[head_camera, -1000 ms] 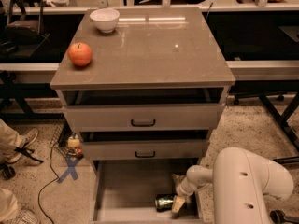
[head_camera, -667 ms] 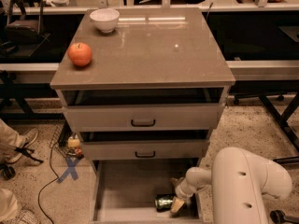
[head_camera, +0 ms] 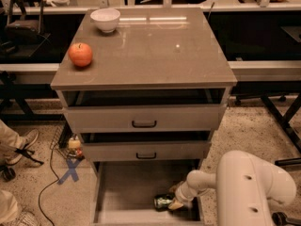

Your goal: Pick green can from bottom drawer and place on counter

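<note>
The green can (head_camera: 163, 201) lies on its side on the floor of the open bottom drawer (head_camera: 127, 192), near its front right corner. My gripper (head_camera: 176, 200) reaches into the drawer from the right at the end of my white arm (head_camera: 249, 187) and sits right against the can's right end. The counter (head_camera: 150, 46) is the glossy grey-brown top of the cabinet, above the drawer.
A red-orange apple (head_camera: 80, 54) and a white bowl (head_camera: 105, 19) stand on the counter's left side. Two upper drawers with dark handles (head_camera: 144, 124) are slightly open. A blue tape cross (head_camera: 70, 169) and cables lie on the floor to the left. A long bench runs behind.
</note>
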